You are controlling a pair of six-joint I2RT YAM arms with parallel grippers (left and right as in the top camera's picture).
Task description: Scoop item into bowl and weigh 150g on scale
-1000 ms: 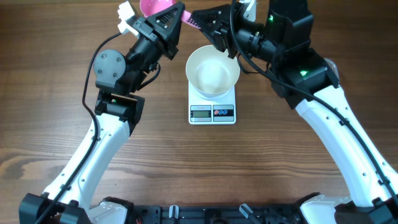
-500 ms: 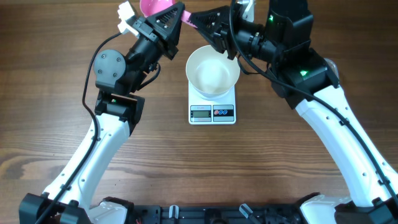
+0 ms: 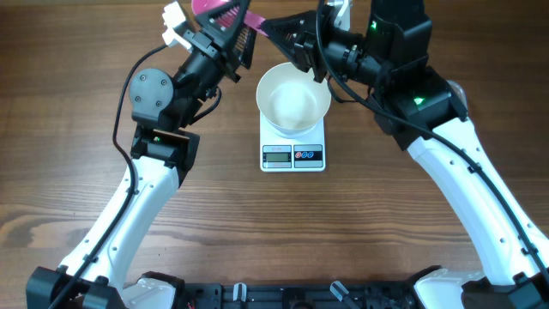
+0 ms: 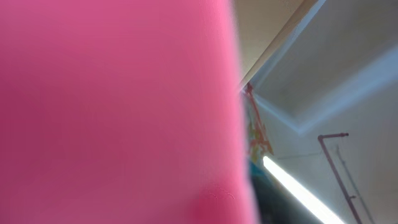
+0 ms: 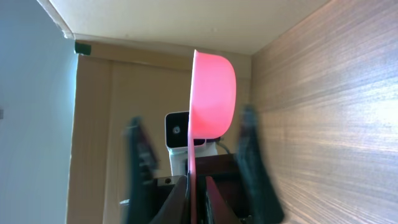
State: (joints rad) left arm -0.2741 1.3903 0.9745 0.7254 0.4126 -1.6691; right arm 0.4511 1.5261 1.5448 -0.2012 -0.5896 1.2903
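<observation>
The right gripper [image 3: 271, 26] was clamped on the handle of the pink scoop [image 3: 220, 9]. The left gripper [image 3: 230, 24] held its jaws apart on either side of the cup. The white bowl [image 3: 319, 86] sat on the scale [image 3: 293, 157], near both.

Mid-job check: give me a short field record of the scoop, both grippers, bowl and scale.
scale: small white square scale, display unreadable
bowl: round white bowl, empty, sitting on the scale
scoop: pink plastic scoop, held up beyond the bowl
right gripper: shut on the scoop's handle
left gripper: open, fingers either side of the scoop
beans: none in view
</observation>
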